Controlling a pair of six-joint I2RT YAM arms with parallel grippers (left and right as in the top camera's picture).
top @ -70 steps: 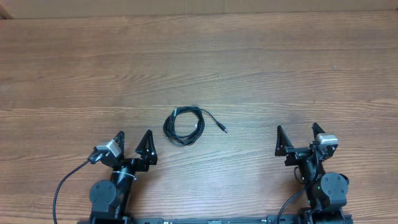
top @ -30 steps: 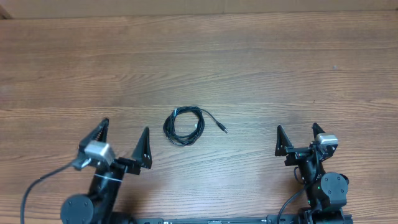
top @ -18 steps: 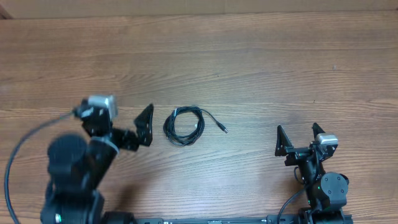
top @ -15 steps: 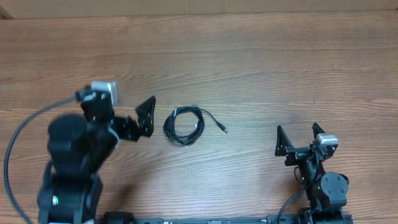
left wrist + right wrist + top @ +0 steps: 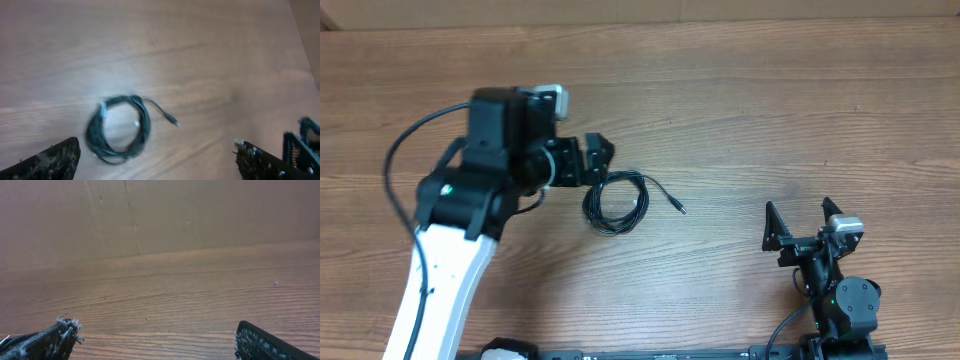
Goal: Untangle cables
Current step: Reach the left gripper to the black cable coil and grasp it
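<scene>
The cables (image 5: 590, 208) lie as one small black coil in the middle of the wooden table, with a loose plug end (image 5: 678, 209) trailing to the right. My left gripper (image 5: 600, 160) hovers open just above and left of the coil, touching nothing. The left wrist view, somewhat blurred, shows the coil (image 5: 145, 127) ahead of the wide-apart fingers (image 5: 52, 160), nearer the left one, and the plug end (image 5: 175, 123). My right gripper (image 5: 798, 215) rests open at the front right, far from the coil. In its wrist view, that gripper (image 5: 157, 342) spans only bare wood.
A brown cardboard wall (image 5: 160, 215) stands along the table's far edge. The left arm's white link (image 5: 440, 280) stretches from the front edge up over the left part of the table (image 5: 770, 110).
My left arm has lifted from its rest at the front left and swung forward and right, bringing its open gripper beside the coil. The right arm and the cables have not moved.
</scene>
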